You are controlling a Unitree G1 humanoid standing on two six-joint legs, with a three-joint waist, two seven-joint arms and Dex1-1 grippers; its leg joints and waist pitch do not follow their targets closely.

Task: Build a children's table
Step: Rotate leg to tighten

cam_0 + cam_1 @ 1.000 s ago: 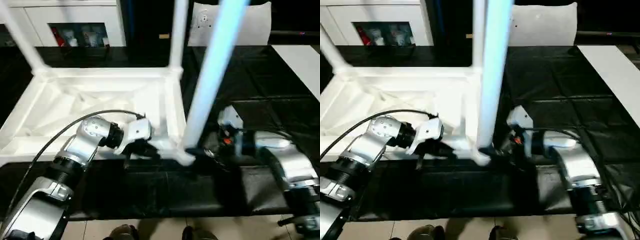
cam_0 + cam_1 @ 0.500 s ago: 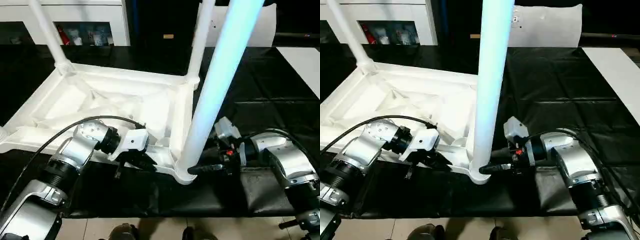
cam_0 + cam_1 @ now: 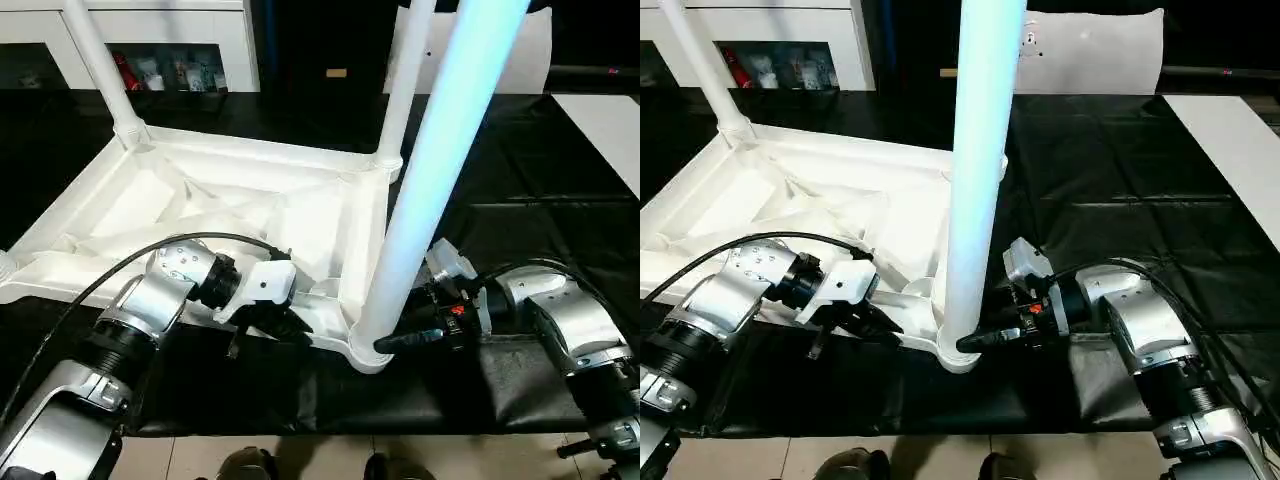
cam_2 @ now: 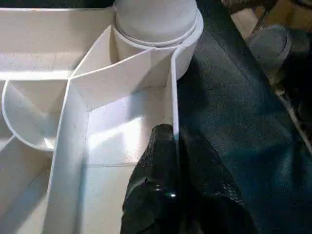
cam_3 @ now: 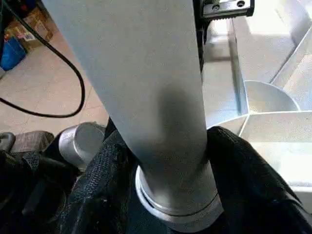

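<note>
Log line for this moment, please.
stage: near leg seated in tabletop corner socket | left gripper: shut on tabletop rim | right gripper: around leg base | far legs: in

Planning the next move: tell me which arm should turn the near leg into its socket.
Right. Its claw already straddles the near leg just above the socket, while the left claw is pinched on the tabletop rim, steadying it.

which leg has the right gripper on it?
The near leg, standing in the tabletop's closest corner. The right gripper straddles its base; the two far legs stand untouched.
</note>
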